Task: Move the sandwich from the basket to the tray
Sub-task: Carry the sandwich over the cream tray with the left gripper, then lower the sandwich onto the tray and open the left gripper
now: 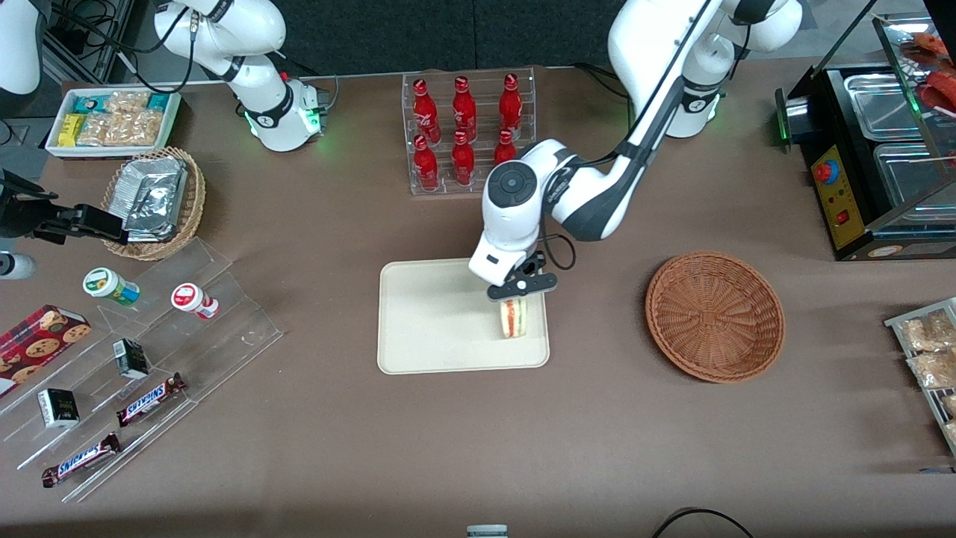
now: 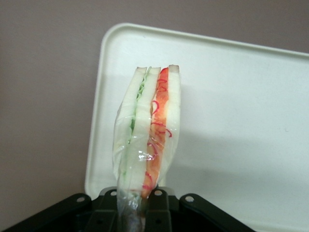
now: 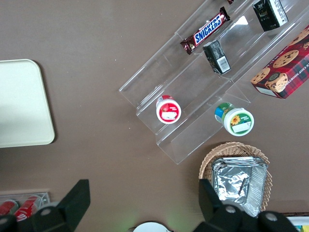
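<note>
sandwich held over tray, basket empty of it

front view: the left gripper sits just right of frame centre, clamped on the top of the wrapped sandwich. the sandwich stands upright at the cream tray, near the tray's edge closest to the wicker basket; contact with the tray cannot be confirmed. the basket lies at centre right, well apart from the tray.

left wrist view: the fingers pinch the plastic wrap of the sandwich, with the tray beneath.

right wrist view: two tray corners at the left edge.
</note>
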You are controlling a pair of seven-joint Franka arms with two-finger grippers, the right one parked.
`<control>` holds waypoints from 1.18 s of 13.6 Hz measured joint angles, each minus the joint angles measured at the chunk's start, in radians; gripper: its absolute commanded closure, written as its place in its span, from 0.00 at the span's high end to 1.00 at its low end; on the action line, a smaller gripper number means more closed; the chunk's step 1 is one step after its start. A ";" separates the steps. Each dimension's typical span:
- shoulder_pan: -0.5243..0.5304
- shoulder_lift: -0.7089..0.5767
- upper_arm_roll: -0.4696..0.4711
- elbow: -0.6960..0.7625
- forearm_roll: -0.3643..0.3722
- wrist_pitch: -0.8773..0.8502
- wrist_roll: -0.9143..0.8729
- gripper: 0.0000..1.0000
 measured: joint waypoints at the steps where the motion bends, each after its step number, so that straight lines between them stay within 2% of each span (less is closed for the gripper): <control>1: -0.012 0.020 0.000 0.012 0.003 0.005 -0.018 0.16; 7: -0.038 0.116 0.001 0.091 0.020 0.033 -0.034 0.16; 8: -0.040 0.120 0.001 0.092 0.025 0.037 -0.035 0.28; 10: -0.047 0.127 0.001 0.092 0.033 0.037 -0.035 0.81; 11: -0.051 0.133 0.001 0.092 0.037 0.037 -0.034 0.96; 16: -0.051 0.138 0.007 0.108 0.058 0.025 -0.034 0.99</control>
